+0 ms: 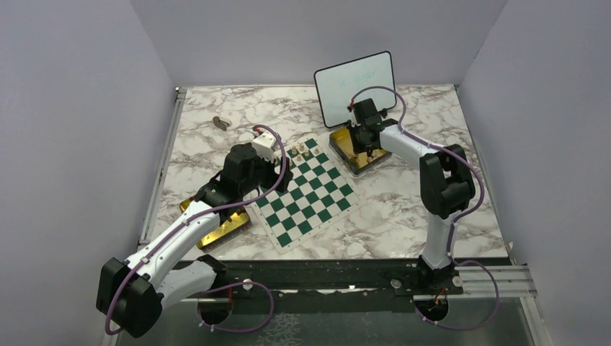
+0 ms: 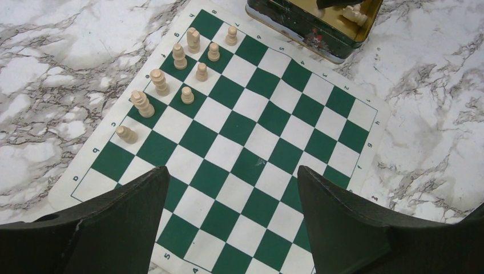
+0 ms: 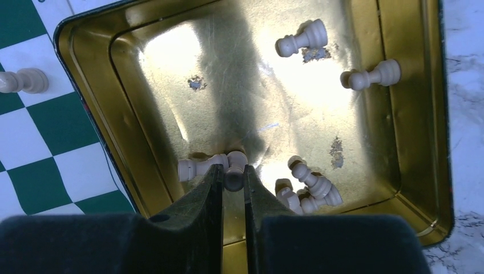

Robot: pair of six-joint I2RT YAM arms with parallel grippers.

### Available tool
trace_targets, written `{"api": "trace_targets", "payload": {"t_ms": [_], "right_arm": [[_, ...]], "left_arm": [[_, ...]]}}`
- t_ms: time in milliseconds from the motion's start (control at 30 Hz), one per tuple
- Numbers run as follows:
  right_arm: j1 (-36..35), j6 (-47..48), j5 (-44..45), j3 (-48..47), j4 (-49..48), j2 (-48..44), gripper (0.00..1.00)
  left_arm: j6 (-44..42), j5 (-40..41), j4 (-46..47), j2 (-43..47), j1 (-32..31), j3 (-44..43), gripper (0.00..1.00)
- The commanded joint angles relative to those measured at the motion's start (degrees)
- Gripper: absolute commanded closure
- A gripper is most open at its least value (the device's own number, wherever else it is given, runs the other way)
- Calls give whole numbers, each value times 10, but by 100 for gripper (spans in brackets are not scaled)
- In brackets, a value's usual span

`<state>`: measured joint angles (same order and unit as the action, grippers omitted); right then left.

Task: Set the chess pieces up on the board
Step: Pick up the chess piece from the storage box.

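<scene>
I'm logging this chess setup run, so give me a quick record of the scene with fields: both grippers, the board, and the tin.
left gripper: open, above the board, holding nothing
right gripper: down inside the gold tin, shut on a pale piece
board: nine pale pieces grouped in two rows near one corner
gold tin: beside the board, several loose pale pieces lying on its floor

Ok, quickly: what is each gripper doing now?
Left gripper: open, holding nothing.
Right gripper: closed on a pale chess piece inside the tin.
</scene>
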<state>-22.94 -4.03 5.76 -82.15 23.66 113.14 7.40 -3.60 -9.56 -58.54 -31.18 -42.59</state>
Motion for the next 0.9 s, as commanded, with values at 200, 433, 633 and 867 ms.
{"api": "trace_targets", "payload": {"t_ms": [200,433,633,867], "right_arm": [[-3,34,33,-29,40,-89,91],[-3,23,-10,-26,51,-138,92],[-3,-40,-123,-1,30,-185,92],[-6,-123,-199,51,-12,-225,92]], "left_arm": [[20,-30,16,-2,2,2,16],[76,-49,57,-5,2,2,18],[170,-56,109,-51,3,-34,25],[254,-122,164,-156,4,-110,41]]}}
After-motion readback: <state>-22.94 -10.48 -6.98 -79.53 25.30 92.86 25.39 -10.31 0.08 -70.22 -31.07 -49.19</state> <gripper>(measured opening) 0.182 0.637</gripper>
